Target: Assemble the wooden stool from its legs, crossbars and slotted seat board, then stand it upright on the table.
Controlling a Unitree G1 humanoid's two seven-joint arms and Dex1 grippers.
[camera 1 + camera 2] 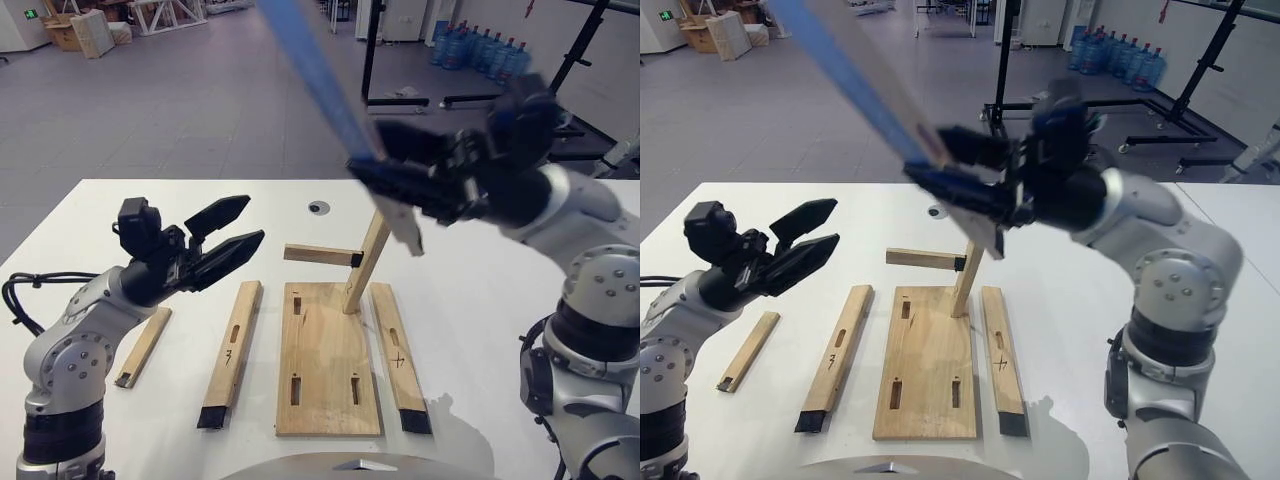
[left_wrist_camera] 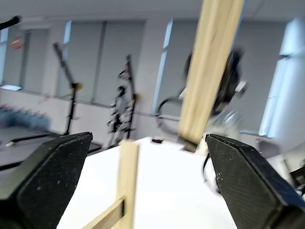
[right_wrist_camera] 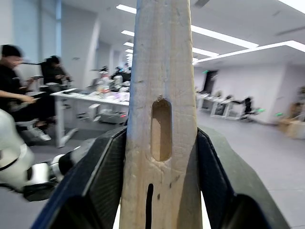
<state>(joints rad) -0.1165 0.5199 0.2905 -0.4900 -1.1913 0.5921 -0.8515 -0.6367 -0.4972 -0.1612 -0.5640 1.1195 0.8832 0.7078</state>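
One leg stands, apparently slotted, in the seat board; right tool clamps another leg, left tool spread wide; most assembly remains

Leg and crossbar rise from seat board — open air left.

One flat rectangular wooden seat board lies on the white tabletop, with three open slots showing in it.

There are four long pale wooden legs:
- one upright leg stuck in the board
- one left flat leg with a black tip, beside the board
- one right flat leg, also black-tipped, on the board's other side
- one held leg clamped in a claw

There are two shorter wooden crossbars: one joined crossbar on the upright leg, and one loose crossbar lying farthest left.

There are two black two-fingered claws, the left claw and the right claw. One small round hole sits in the tabletop.
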